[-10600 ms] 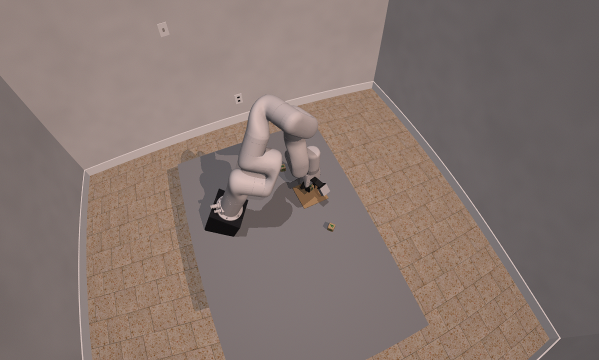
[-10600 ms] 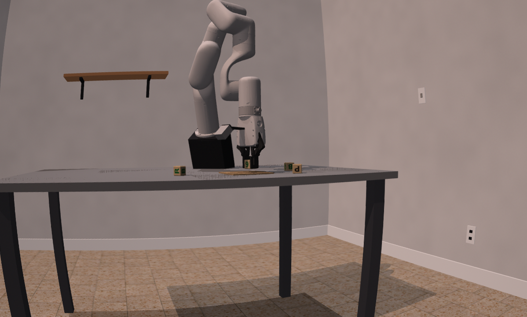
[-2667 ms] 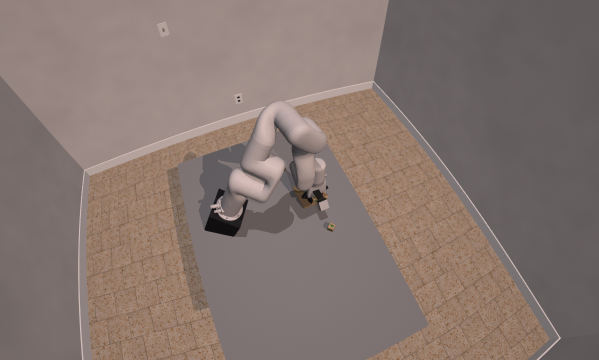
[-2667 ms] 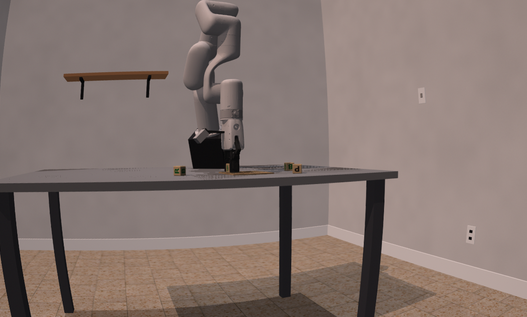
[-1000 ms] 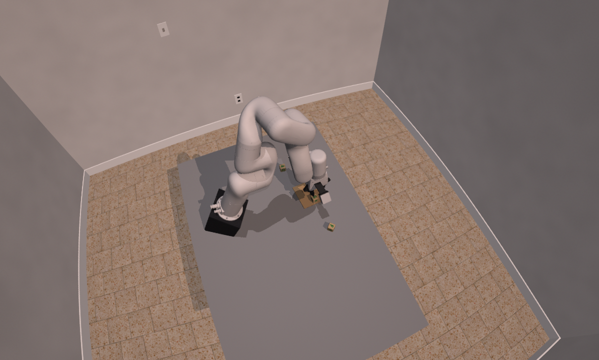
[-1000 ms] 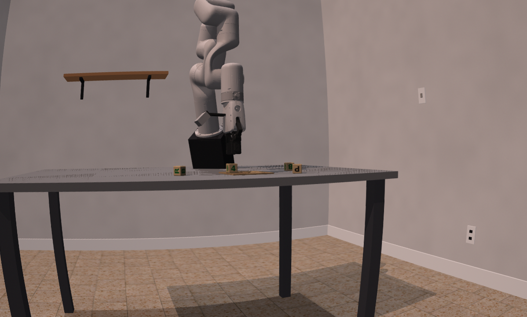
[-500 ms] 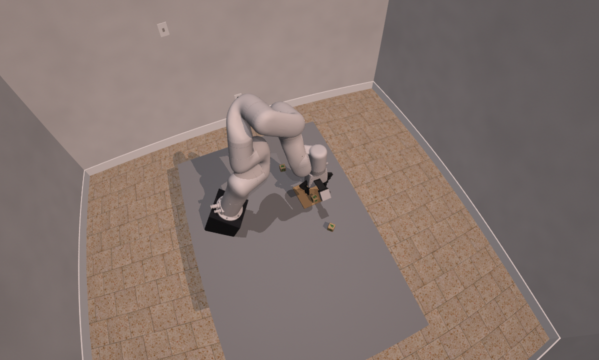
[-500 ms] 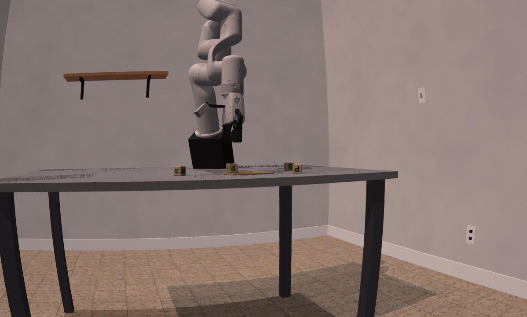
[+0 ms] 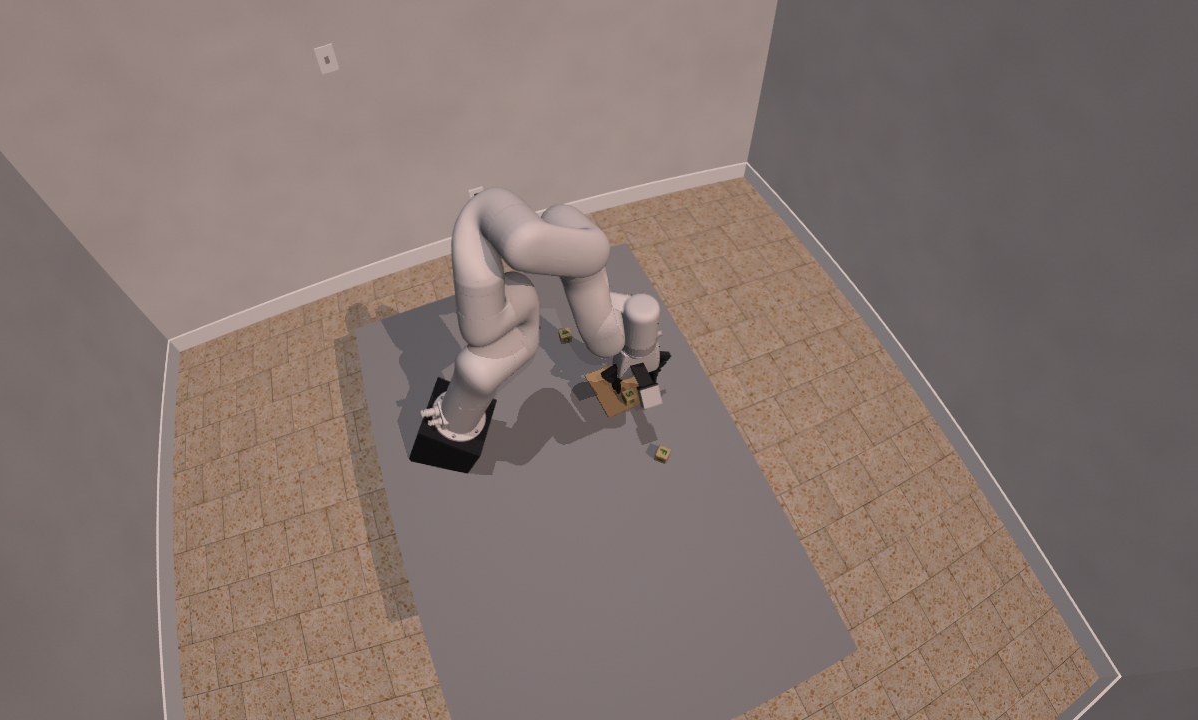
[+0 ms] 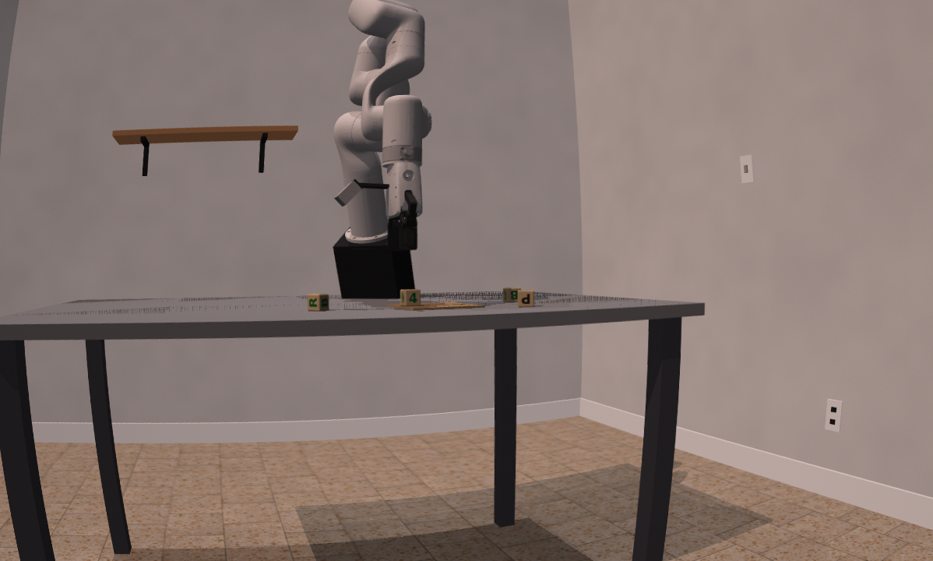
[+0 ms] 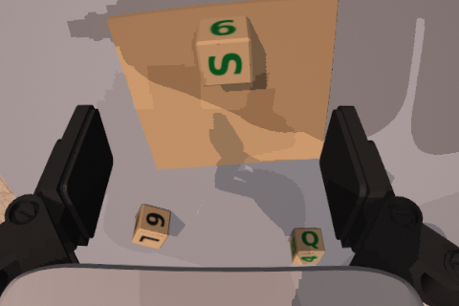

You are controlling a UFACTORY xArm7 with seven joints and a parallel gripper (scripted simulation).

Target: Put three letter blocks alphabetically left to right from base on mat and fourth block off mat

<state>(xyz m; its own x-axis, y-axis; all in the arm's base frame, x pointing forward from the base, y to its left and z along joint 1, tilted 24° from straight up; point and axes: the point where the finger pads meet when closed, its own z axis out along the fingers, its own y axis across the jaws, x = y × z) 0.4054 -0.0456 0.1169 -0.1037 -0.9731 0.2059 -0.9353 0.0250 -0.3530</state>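
The orange mat [image 11: 229,86] lies flat on the grey table. A wooden block with a green S on top and a 6 on its side [image 11: 225,57] stands on the mat's far part; it also shows in the top view [image 9: 628,394] and the exterior view [image 10: 410,297]. My gripper [image 11: 215,133] [image 10: 406,237] is open and empty, raised above the mat, well clear of the S block. A block with Q on its side and a block showing a 9 and an L [image 11: 152,226] lie off the mat. Another block showing an R [image 10: 318,301] [image 9: 662,454] lies apart on the table.
The robot's black base [image 9: 449,437] stands on the table beside the mat. Two blocks [image 10: 519,297] lie close together toward the table's right end in the exterior view. A wall shelf [image 10: 205,133] hangs behind the table.
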